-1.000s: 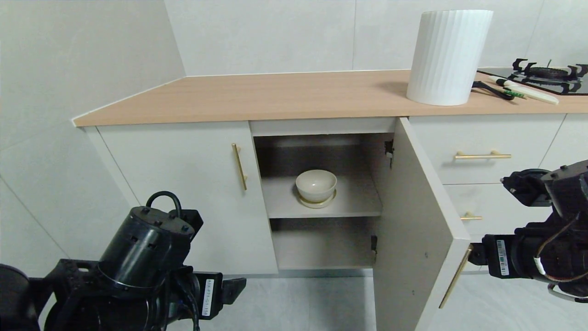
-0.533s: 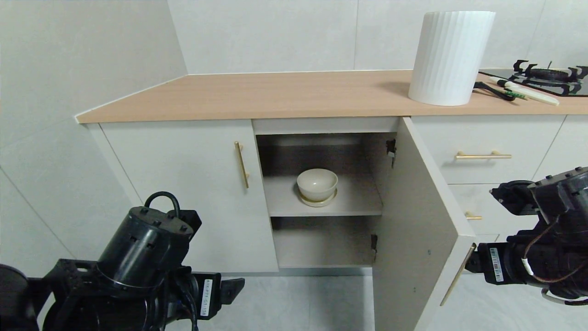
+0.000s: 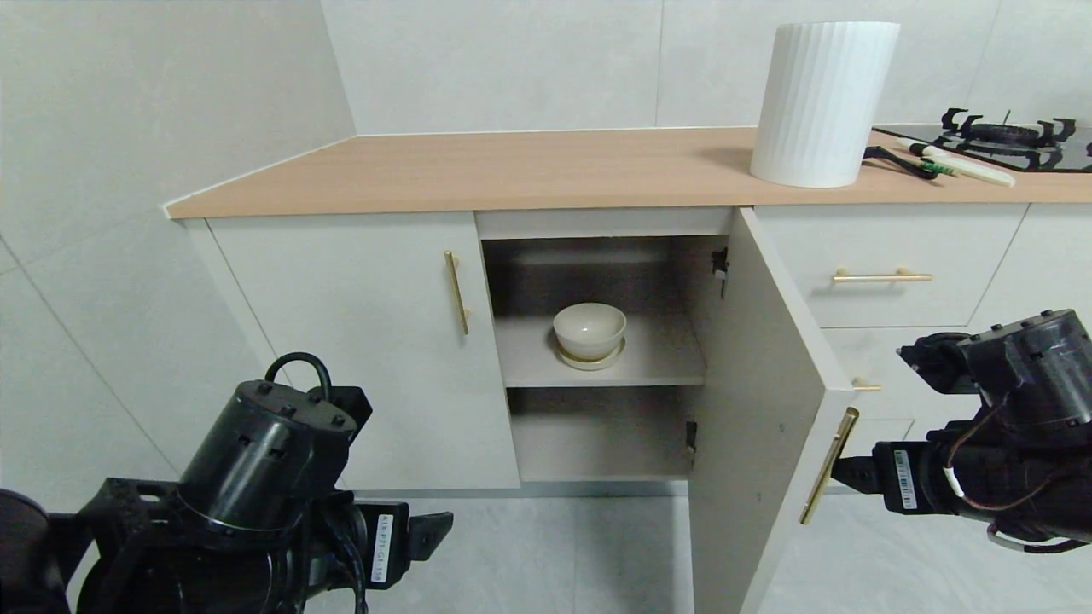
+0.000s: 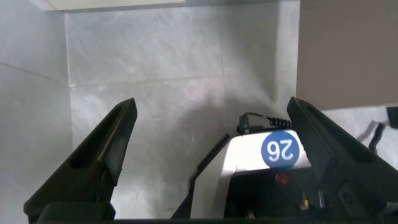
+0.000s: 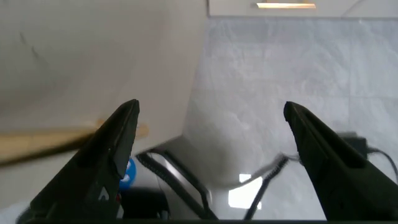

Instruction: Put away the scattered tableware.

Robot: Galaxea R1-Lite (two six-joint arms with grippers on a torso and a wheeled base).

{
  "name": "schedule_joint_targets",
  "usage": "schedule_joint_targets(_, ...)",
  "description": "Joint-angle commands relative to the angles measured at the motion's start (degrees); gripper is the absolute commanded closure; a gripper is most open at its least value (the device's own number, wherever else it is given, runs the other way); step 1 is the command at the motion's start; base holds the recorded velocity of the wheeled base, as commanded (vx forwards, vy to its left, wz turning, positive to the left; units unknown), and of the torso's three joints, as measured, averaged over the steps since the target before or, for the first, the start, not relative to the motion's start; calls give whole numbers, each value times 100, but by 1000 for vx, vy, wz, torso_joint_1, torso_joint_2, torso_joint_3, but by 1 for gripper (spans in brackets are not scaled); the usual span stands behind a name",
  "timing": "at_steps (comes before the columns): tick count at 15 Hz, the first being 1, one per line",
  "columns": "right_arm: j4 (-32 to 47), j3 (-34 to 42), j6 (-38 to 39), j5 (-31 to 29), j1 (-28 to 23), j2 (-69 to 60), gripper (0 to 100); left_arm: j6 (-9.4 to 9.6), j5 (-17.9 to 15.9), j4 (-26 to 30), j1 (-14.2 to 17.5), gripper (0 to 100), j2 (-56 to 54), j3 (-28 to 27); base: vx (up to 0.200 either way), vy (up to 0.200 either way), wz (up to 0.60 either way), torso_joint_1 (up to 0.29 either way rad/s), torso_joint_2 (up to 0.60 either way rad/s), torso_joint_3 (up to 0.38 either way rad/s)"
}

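Progress: looking mostly done. The bowl (image 3: 589,329) is sitting upright on a small plate (image 3: 589,362) on the cabinet's middle shelf (image 3: 665,362), so stowing seems finished for those two. The cabinet door (image 3: 768,401) is standing wide open; closing it is probably the step in hand.

Possibly left over: a few long utensils (image 3: 938,160) are lying on the countertop (image 3: 512,166) far right, beside the white ribbed container (image 3: 823,102). I can't tell whether they're counting as tableware.

Right gripper (image 5: 211,109): fingers spread, holding nothing, hanging low at the near right, tips just beside the door handle (image 3: 827,465), on the door's outer face. I can't tell if they're touching. The bowl is well apart from it, further back and to the left, inside the cabinet.

Left gripper (image 4: 212,106): also spread and empty, sitting low at near left over the floor, well apart from the bowl.
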Motion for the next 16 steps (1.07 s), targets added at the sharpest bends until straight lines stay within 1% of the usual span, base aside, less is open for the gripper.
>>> schedule_joint_targets(1,-209,16,19,-7,3,211,0,-3,1,0,-6,0,-2,0,0,0,0,0,0,0)
schedule_joint_targets(5,-411,-1,107,10,82,369,0,-3,1,0,-6,0,-55,-26,0,0,0,0,0,0)
schedule_joint_targets(6,-420,-54,107,72,196,413,0,-3,1,-9,-6,0,-63,-35,0,0,0,0,0,0)
schedule_joint_targets(8,-411,-318,72,397,390,659,0,-3,1,-9,-6,0,-107,-35,0,0,0,0,0,0)
schedule_joint_targets(11,-394,-854,1,661,416,1134,0,-3,1,-27,29,0,-125,-70,0,0,0,0,0,0)
schedule_joint_targets(13,-367,-1381,-377,845,416,1599,0,6,19,-27,126,0,-230,-140,0,0,0,0,0,0)
schedule_joint_targets(16,-358,-2023,-508,959,416,2127,0,111,27,-18,170,0,-345,-149,0,0,0,0,0,0)
